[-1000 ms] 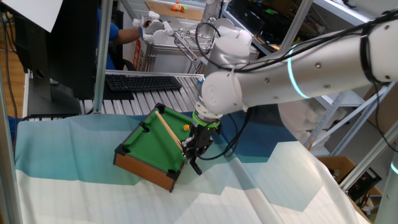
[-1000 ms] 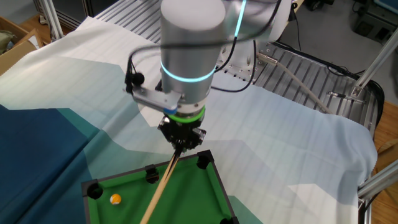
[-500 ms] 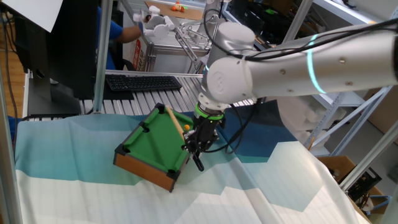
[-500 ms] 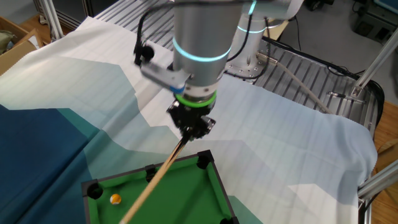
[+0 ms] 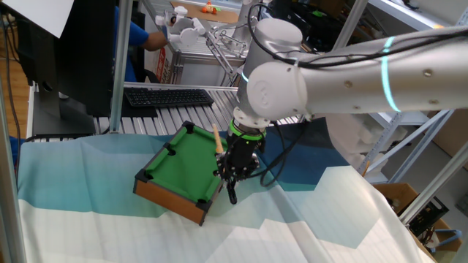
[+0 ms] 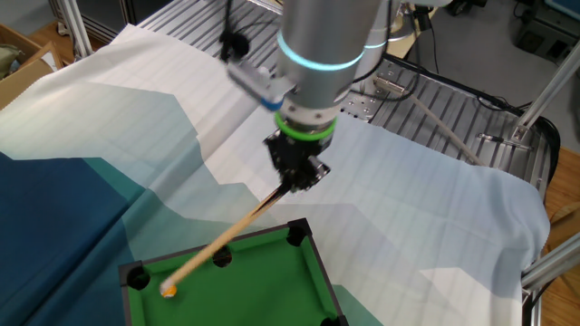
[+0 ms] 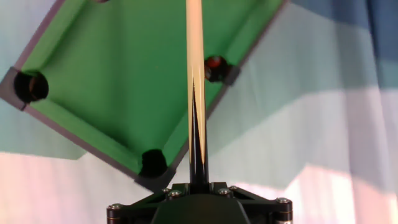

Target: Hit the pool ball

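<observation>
The miniature green pool table (image 5: 179,164) lies tilted on the cloth; it also shows in the other fixed view (image 6: 263,281) and the hand view (image 7: 118,74). My gripper (image 5: 234,169) is shut on a wooden cue stick (image 6: 231,240) just beyond the table's corner. In the other fixed view the gripper (image 6: 297,174) holds the cue slanting down across the felt, and the cue tip is in the air above the tiny orange pool ball (image 6: 168,291) near a corner pocket. In the hand view the cue (image 7: 195,74) runs straight up from the gripper (image 7: 198,184); the ball is out of view there.
Black pockets (image 7: 30,86) sit at the table's corners. A keyboard (image 5: 168,96) and metal frame posts (image 5: 121,66) stand behind the pool table. A cardboard box (image 6: 18,54) is at the far right. Blue and white cloth (image 6: 435,226) covers the surface.
My gripper has risen, moved sideways and turned. The cue has swung across the felt, and its tip is now in the air above the orange ball.
</observation>
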Controlling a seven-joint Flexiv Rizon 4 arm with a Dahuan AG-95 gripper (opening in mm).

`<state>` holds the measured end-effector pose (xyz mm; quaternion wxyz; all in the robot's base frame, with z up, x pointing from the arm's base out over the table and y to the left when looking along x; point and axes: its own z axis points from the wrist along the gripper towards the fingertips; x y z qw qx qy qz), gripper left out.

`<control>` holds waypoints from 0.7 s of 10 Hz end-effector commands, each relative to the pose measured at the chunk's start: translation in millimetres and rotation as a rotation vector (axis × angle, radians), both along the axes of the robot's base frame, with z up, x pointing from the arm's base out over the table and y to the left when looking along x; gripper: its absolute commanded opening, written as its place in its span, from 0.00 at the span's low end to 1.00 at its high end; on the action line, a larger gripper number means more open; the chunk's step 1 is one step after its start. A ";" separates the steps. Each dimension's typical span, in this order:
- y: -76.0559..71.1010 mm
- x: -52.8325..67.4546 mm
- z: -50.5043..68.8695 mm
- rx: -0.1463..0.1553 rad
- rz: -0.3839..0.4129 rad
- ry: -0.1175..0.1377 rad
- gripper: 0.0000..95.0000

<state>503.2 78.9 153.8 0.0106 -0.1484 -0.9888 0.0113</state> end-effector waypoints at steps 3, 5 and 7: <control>3.0 -21.4 -4.0 0.000 -0.181 -0.014 0.00; 2.9 -22.7 -4.3 -0.002 -0.202 -0.014 0.00; 2.7 -22.9 -3.7 -0.006 -0.205 -0.013 0.00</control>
